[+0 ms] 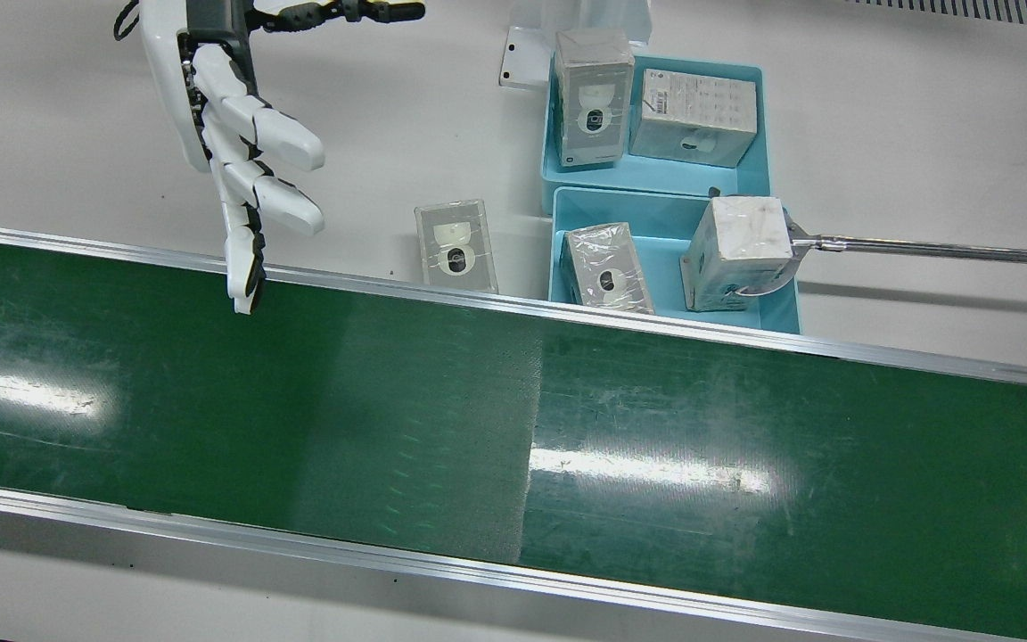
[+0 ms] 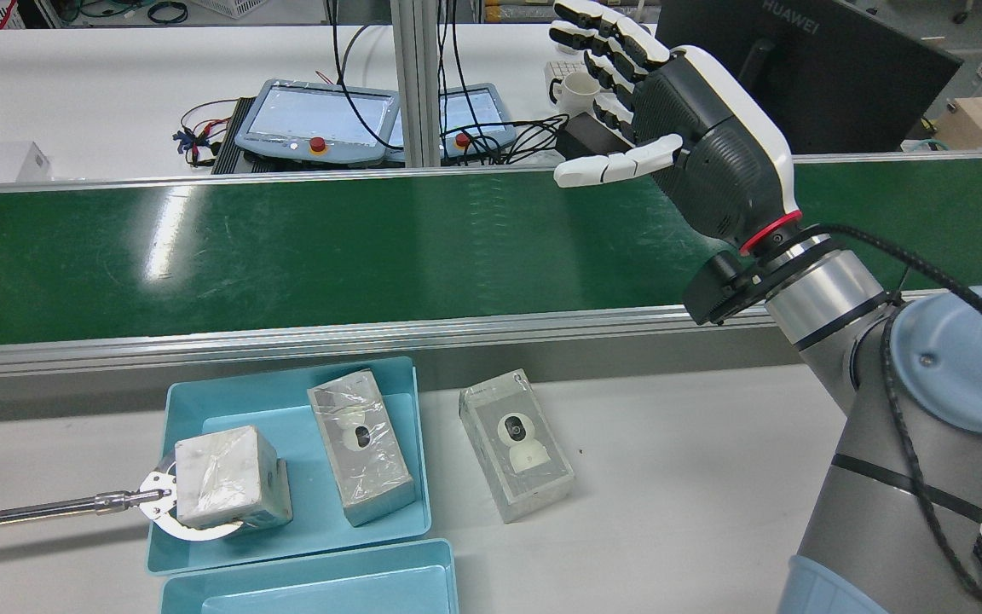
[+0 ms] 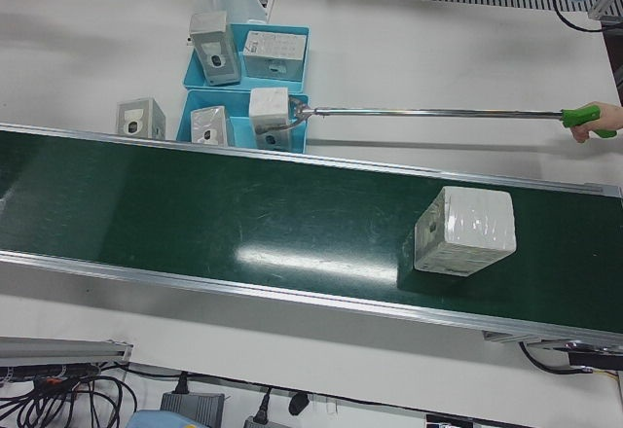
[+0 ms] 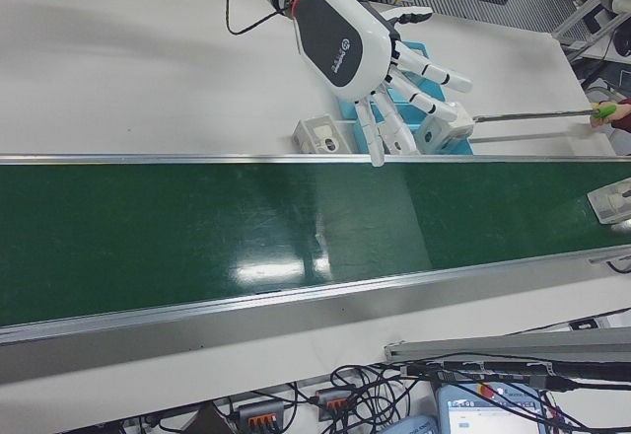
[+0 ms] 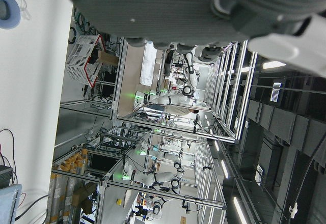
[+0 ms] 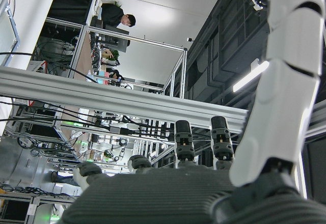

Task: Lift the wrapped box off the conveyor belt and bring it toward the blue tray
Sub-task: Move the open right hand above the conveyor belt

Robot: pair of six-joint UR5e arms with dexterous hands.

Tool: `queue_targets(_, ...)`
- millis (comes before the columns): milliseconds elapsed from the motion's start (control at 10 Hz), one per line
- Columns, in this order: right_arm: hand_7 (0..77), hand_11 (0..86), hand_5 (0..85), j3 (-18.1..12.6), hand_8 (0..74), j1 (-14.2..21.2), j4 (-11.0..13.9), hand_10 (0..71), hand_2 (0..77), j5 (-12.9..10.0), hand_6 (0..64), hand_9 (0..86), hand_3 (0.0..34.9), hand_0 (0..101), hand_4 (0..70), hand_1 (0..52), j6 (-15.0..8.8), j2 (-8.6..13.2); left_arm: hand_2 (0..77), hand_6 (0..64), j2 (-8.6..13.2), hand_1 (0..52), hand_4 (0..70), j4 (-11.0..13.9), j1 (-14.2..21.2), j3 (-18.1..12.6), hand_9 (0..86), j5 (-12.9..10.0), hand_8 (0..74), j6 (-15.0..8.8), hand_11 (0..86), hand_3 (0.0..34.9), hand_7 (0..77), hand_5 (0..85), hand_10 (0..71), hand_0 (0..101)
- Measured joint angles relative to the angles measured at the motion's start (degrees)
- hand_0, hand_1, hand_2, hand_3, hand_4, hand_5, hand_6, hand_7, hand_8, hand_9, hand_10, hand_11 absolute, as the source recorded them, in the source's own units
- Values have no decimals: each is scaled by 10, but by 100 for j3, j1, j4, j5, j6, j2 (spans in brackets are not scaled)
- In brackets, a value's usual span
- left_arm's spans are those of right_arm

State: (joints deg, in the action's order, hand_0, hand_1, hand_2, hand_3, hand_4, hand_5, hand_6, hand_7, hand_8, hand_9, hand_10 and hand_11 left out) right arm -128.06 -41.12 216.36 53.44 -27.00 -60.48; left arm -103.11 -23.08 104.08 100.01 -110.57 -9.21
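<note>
From my side of the table, the conveyor belt (image 3: 243,214) lies beyond the blue tray, and the wrapped box (image 3: 465,231) sits on it alone, well off toward the robot's left end, far from where my right hand waits. It is a squarish carton under glossy clear film, and I judge it light and stiff, but the film looks slick, so a fingertip pinch could slide. I would span two opposite flat faces with palm and fingers and keep clear of the rounded, crinkled corners.

My right hand (image 2: 696,162) hovers above the belt near its inner rail, fingers spread wide and holding nothing. Of the left hand (image 5: 204,15) I see only a dark underside in its own camera, which points away from the table, so I cannot tell how its fingers stand.

On my side of the belt, the blue tray (image 1: 580,209) already carries wrapped boxes, and a person's reacher tool (image 3: 428,112) clamps one of them there. A stray box (image 1: 455,245) lies on the table beside the tray. That tool could obstruct my carry.
</note>
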Motion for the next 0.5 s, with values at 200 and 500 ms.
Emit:
queue_targets(200, 191, 11, 185, 53, 0, 31, 3, 16, 114, -170, 0, 22, 299, 431, 82, 98, 398, -30, 11, 0, 0, 0, 5, 0, 0, 0, 0, 0, 5, 0, 0, 0, 5, 5, 0, 0)
queue_targets(500, 213, 11, 218, 118, 0, 135, -16, 16, 114, -239, 0, 27, 299, 418, 125, 93, 572, -153, 11, 5, 0, 0, 5, 0, 0, 0, 5, 0, 5, 0, 0, 0, 5, 5, 5, 0)
